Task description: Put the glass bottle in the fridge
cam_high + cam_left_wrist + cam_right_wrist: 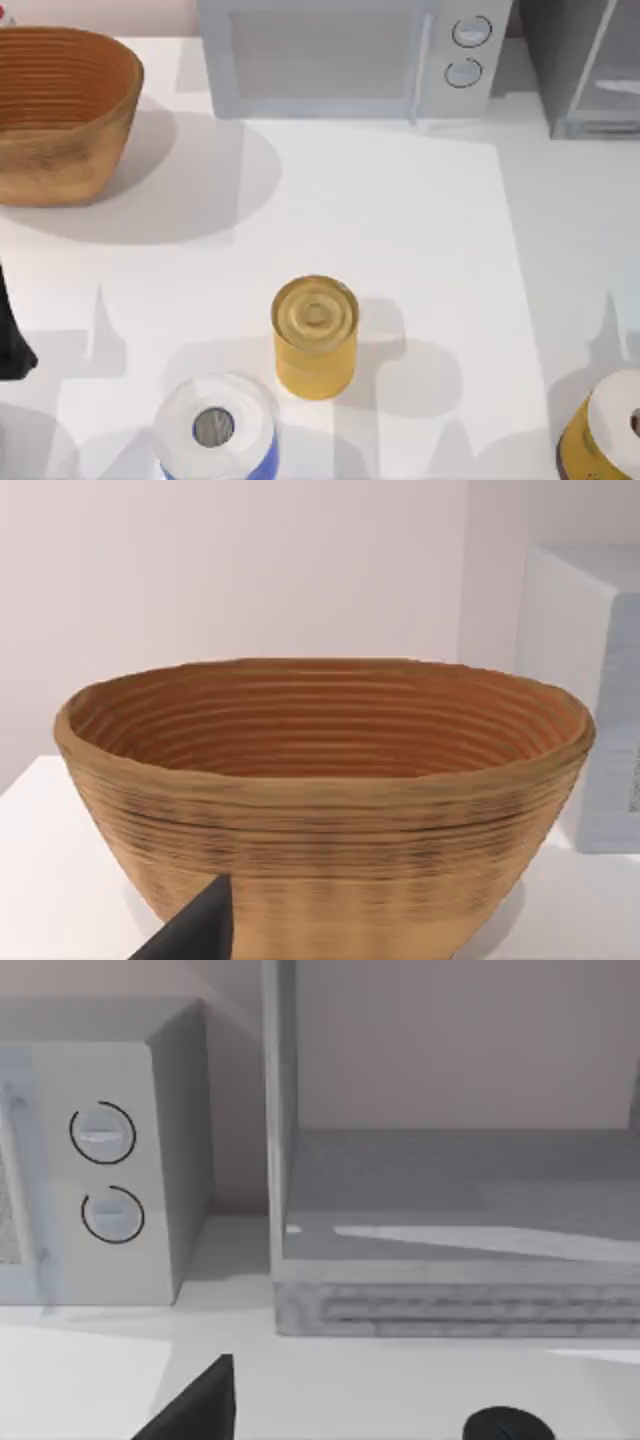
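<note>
Near the white worktop's (400,220) front centre, from above: amber cylindrical glass bottle (315,335), upright, touched by neither arm. Sits well apart from the dark-grey boxy fridge (590,70) at the far right corner, beside a white-grey microwave with two round knobs (340,60). Left arm (12,345) parked at the left edge.

From the left wrist: ribbed woven brown basket (320,810) close ahead; left pincer (200,930), spread impossible to tell.

From the right wrist: faces the fridge (460,1260) and microwave (100,1160); right pincer (200,1400), spread likewise impossible to tell.

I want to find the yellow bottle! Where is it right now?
In the top view the yellow glass bottle stands upright near the table's front middle, right beside the white-and-blue roll, far from the fridge at the back right.
</note>
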Controlling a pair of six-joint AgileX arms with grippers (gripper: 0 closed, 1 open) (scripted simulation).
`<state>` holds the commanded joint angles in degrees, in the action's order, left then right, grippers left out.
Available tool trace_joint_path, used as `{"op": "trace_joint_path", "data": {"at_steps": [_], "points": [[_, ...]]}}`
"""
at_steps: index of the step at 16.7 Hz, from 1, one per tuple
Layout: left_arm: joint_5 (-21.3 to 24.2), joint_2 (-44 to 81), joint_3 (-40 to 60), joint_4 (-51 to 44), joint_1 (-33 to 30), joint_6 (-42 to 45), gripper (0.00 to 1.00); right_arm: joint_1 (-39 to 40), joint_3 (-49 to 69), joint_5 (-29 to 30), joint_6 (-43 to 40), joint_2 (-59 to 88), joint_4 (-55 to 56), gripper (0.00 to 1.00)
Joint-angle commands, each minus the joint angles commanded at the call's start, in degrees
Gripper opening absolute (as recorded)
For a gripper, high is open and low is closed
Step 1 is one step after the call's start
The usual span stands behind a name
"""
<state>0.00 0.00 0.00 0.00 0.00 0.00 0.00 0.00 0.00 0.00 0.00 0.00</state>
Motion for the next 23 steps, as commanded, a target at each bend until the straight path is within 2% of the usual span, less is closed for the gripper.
{"op": "trace_joint_path", "data": {"at_steps": [4, 7, 11, 19, 23], "points": [[0.0, 0.0, 0.0, 0.0, 0.0, 0.0, 1.0, -1.06, 1.01, -1.71, -1.82, 1.87, -0.48, 1.0], [0.0, 0.0, 0.0, 0.0, 0.0, 0.0, 1.0, -4.84, 4.6, -7.83, -8.69, 9.2, -2.19, 1.0], [0.0, 0.0, 0.0, 0.0, 0.0, 0.0, 1.0, -12.53, 11.92, -20.28, -23.39, 27.12, -5.66, 1.0], [0.0, 0.0, 0.0, 0.0, 0.0, 0.0, 1.0, -30.38, 29.06, -49.22, -57.46, 72.85, -13.7, 1.0], [0.0, 0.0, 0.0, 0.0, 0.0, 0.0, 1.0, -37.19, 35.66, -60.26, -70.76, 90.23, -16.75, 1.0]]}}
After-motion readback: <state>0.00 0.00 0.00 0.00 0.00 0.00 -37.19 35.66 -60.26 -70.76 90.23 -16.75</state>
